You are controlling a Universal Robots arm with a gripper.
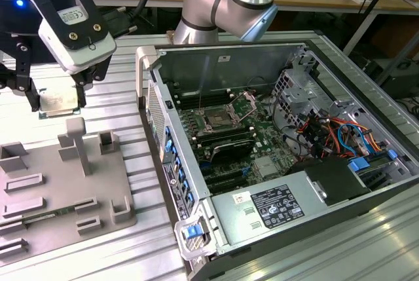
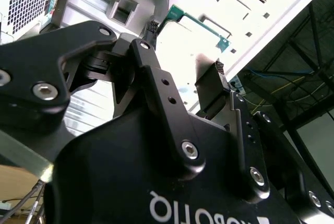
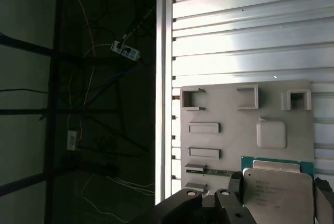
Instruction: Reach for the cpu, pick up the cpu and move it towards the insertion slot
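The cpu (image 1: 59, 103), a flat square chip with a silver top, hangs in the air at the exterior view's left, above the far end of the grey tray (image 1: 62, 186). My gripper (image 1: 56, 97) is shut on it, one black finger on each side. In the first wrist view the cpu (image 3: 278, 190) shows its metal plate and green rim between the fingers (image 3: 234, 186), with the tray (image 3: 235, 135) below. The second wrist view shows the chip's green edge (image 2: 201, 21) past the gripper (image 2: 185, 49). The insertion slot (image 1: 216, 121) lies inside the open computer case, well off to the exterior view's right.
The open computer case (image 1: 196, 235) has its tall side wall (image 1: 157, 117) between the gripper and the motherboard. Memory slots (image 1: 226, 147), cables (image 1: 327, 130) and a power supply (image 1: 275, 206) crowd the inside. The tray carries raised blocks (image 1: 77, 140). The ribbed metal table (image 1: 124, 97) ends near the tray.
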